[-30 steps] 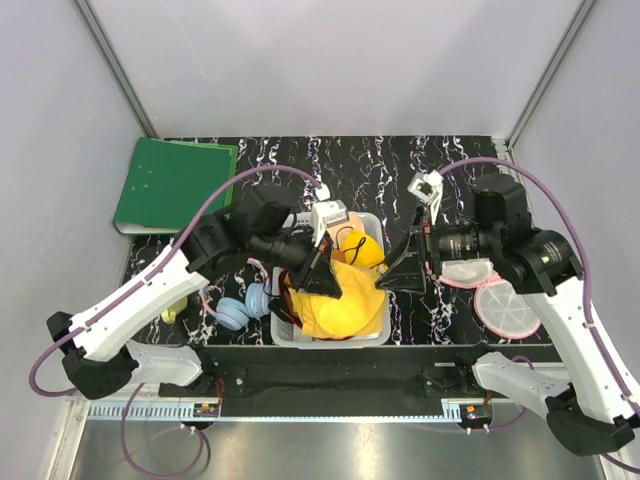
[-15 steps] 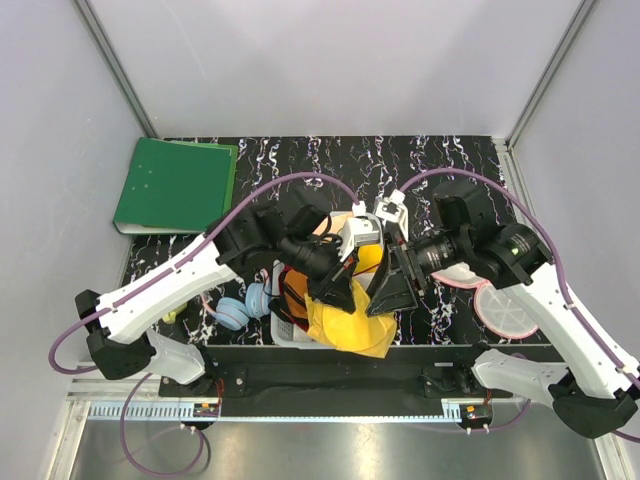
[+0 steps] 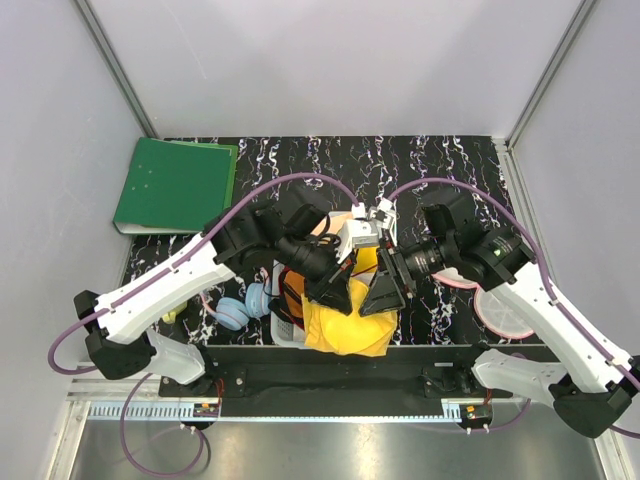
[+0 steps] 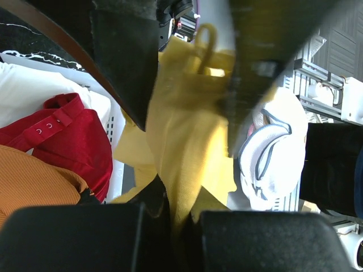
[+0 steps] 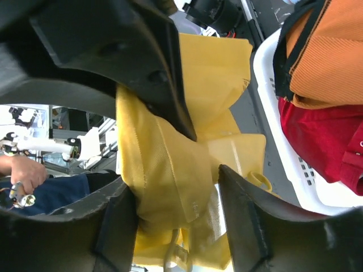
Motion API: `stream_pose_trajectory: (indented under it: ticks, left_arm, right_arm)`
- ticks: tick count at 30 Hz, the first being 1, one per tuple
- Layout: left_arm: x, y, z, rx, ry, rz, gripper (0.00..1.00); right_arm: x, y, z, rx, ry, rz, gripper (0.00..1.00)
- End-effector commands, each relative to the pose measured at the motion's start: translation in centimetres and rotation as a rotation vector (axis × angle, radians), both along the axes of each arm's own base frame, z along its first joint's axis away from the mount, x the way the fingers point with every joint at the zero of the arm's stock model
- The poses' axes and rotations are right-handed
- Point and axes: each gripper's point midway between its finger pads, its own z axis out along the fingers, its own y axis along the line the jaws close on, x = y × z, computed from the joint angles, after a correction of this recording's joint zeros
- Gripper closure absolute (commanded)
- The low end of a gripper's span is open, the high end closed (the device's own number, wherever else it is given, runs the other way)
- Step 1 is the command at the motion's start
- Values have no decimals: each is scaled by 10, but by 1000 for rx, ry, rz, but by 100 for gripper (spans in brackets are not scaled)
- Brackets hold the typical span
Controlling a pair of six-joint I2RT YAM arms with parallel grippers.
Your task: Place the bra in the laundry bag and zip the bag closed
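The plain yellow bra [image 3: 350,325] hangs over the front right corner of the basket, lifted by my left gripper [image 3: 335,290]. In the left wrist view, that gripper [image 4: 181,209] is shut on a fold of the bra [image 4: 187,136]. My right gripper [image 3: 385,290] is open and its jaws straddle the same bra from the right. In the right wrist view [image 5: 176,178], the bra [image 5: 170,164] bulges between the fingers [image 5: 244,221]. The laundry bag [image 3: 505,310], white mesh with a pink rim, lies open at the right, partly under the right arm.
The grey-white basket [image 3: 285,332] holds an orange bra [image 4: 28,181] and a red garment [image 4: 74,141]. A green folder [image 3: 175,185] lies at the back left. Blue headphones [image 3: 235,310] lie left of the basket. The front table edge is just below the bra.
My left gripper moved the yellow bra slightly toward the front. My right arm swung left from the laundry bag and now brackets the bra.
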Motion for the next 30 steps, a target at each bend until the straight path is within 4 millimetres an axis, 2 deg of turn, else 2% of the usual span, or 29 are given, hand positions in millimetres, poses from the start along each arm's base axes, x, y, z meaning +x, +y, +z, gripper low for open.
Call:
stream_pose_trajectory:
  ticks: [1, 5, 7, 8, 9, 10, 11, 12, 13, 14, 15, 16, 17, 18, 19, 20, 21, 22, 24, 25, 26, 27, 28, 30]
  left_arm:
    - [-7, -1, 33, -128, -46, -51, 100]
    - [-6, -2, 37, -142, -52, -56, 100]
    - [0, -2, 41, -150, -63, -44, 98]
    - [3, -2, 42, -153, -68, -34, 81]
    - [8, -1, 44, -156, -80, -14, 70]
    - [18, 3, 49, -169, -97, 21, 61]
    - [27, 4, 53, -186, -113, 51, 42]
    - [35, 11, 61, -212, -147, 98, 38]
    - [53, 17, 63, -226, -160, 163, 35]
    - [66, 17, 74, -276, -183, 213, 33]
    - [81, 26, 85, -309, -224, 296, 28]
    - [104, 35, 80, -312, -225, 388, 26]
    - [119, 36, 97, -386, -236, 455, 25]
    - [140, 49, 106, -418, -266, 569, 21]
    - [154, 51, 118, -483, -295, 627, 20]
    - [162, 51, 109, -487, -242, 688, 19]
    - [172, 54, 109, -505, -242, 740, 18]
    - [177, 52, 116, -552, -224, 764, 18]
    - [186, 49, 106, -555, -194, 788, 18]
    - [188, 47, 105, -560, -189, 790, 19]
    - [189, 46, 103, -555, -183, 788, 19]
    - [193, 46, 98, -541, -179, 792, 19]
    - [195, 46, 95, -529, -184, 790, 19]
    - [199, 49, 91, -516, -188, 799, 20]
  right_arm:
    - [5, 3, -4, -13, -17, -19, 43]
    - [4, 6, -5, -7, 14, -6, 55]
    - [6, 9, -4, 6, 20, -3, 71]
    - [8, 10, -6, 4, 24, -11, 82]
    - [12, 12, -6, 3, 16, -28, 96]
    - [16, 13, -7, -9, 24, -57, 100]
    - [24, 13, -11, -35, 12, -105, 100]
    - [29, 12, -13, -51, 14, -148, 100]
    - [36, 11, -20, -80, 15, -195, 100]
    - [48, 8, -27, -119, -4, -277, 100]
    - [55, 5, -30, -136, 9, -338, 100]
    - [61, 1, -39, -164, 18, -388, 100]
    - [71, -4, -44, -187, 14, -449, 100]
    - [80, -12, -46, -193, 33, -518, 100]
    - [92, -23, -53, -219, 39, -600, 100]
    - [99, -31, -55, -218, 58, -652, 100]
    - [117, -53, -51, -198, 86, -774, 100]
    - [124, -65, -55, -200, 112, -838, 100]
    - [137, -88, -54, -190, 157, -945, 100]
    - [152, -114, -59, -215, 182, -1070, 100]
    - [156, -130, -69, -265, 232, -1136, 100]
    - [162, -147, -70, -298, 250, -1218, 100]
    - [172, -180, -79, -366, 265, -1371, 100]
    - [176, -213, -86, -438, 312, -1520, 100]
